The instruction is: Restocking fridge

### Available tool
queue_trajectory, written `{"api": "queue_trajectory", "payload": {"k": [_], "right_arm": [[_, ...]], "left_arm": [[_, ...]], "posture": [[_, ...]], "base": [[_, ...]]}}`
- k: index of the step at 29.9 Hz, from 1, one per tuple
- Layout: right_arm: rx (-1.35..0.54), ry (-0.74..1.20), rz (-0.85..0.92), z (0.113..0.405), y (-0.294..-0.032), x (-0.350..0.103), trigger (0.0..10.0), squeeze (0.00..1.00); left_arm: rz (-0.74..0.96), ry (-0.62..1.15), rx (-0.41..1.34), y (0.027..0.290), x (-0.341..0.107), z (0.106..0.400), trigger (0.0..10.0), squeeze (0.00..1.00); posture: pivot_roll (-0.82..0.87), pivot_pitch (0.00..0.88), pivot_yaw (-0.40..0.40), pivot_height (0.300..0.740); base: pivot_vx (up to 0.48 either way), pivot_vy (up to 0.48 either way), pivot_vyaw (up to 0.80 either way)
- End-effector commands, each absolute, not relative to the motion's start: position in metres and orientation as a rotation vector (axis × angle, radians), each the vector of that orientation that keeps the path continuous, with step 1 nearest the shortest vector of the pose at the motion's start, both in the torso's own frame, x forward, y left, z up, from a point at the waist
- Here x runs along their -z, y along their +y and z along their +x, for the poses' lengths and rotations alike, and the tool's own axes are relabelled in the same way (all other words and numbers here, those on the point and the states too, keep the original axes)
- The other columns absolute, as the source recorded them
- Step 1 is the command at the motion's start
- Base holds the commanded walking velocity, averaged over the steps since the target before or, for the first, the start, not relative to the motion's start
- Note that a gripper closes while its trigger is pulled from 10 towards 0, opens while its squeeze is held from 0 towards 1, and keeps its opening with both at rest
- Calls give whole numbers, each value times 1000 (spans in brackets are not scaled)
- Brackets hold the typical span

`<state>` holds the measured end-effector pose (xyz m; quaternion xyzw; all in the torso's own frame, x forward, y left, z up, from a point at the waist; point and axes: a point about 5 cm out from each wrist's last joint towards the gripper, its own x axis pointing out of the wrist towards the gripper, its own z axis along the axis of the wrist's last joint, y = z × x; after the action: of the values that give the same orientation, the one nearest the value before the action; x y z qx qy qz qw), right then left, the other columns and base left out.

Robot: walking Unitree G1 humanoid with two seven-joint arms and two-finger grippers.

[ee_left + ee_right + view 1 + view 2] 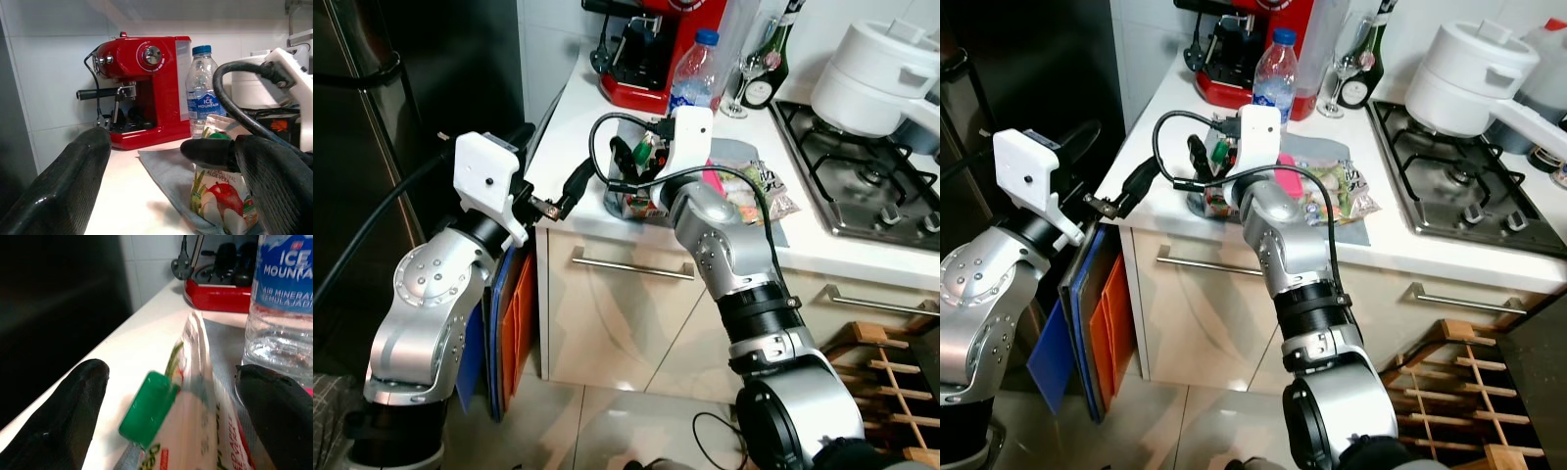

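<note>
While the fridge stands dark at the robot's left, the item in hand is a small juice carton with a green screw cap and an apple printed on its side, standing on a grey cloth near the front edge of the white tabletop. A water bottle stands just behind it, in front of a red coffee machine, and a bag of vegetables lies beside it on the same cloth. The right gripper is open, its two black fingers set either side of the carton's top with a gap on each side, not yet touching. The left gripper is also open and empty, hovering at the tabletop's corner and pointed at the same carton. In my judgement the carton is light to moderate in weight if full, with thin card walls that will dent under a hard squeeze; its printed surface looks smooth and may slip. The sound hold would be across the flat sides of the body below the sloped top, not on the cap or the folded ridge. A gentle, square closing is called for, since the carton is narrow and could tip towards the bottle if pushed from one side.
</note>
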<state>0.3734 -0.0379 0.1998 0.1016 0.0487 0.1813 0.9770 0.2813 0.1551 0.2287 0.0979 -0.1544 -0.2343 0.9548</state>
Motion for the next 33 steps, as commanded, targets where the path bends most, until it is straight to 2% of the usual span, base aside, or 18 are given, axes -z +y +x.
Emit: {"api": "queue_trajectory", "payload": {"k": [1, 3, 4, 5, 6, 28, 31, 33], "right_arm": [[-368, 106, 182, 374, -34, -199, 10000, 0], [-361, 115, 189, 375, -35, -197, 10000, 0], [-351, 117, 196, 377, -36, -196, 4588, 0], [-348, 117, 197, 377, -36, -196, 4588, 0], [-341, 116, 201, 378, -37, -196, 0, 0], [-302, 60, 225, 383, -45, -201, 0, 0], [-311, 17, 228, 384, -45, -207, 0, 0], [-313, -44, 220, 383, -47, -214, 0, 0]], "left_arm": [[197, -343, 524, 145, -236, 277, 10000, 0], [198, -342, 522, 145, -236, 276, 10000, 0], [199, -346, 528, 145, -237, 275, 10000, 0], [199, -349, 532, 145, -237, 275, 10000, 0], [211, -362, 555, 144, -238, 272, 10000, 0], [251, -327, 575, 143, -229, 270, 10000, 0], [266, -296, 490, 150, -224, 276, 10000, 0], [227, -261, 373, 161, -219, 283, 10000, 0]], "posture": [[87, 0, -153, 740], [88, 0, -152, 740], [92, 0, -151, 740], [92, 0, -151, 740], [93, 0, -150, 740], [89, 0, -154, 740], [94, 0, -153, 740], [92, 0, -152, 740]], "base": [[0, 0, 0], [0, 0, 0], [0, 0, 0], [0, 0, 0], [0, 0, 0], [0, 0, 0], [0, 0, 0], [0, 0, 0]]}}
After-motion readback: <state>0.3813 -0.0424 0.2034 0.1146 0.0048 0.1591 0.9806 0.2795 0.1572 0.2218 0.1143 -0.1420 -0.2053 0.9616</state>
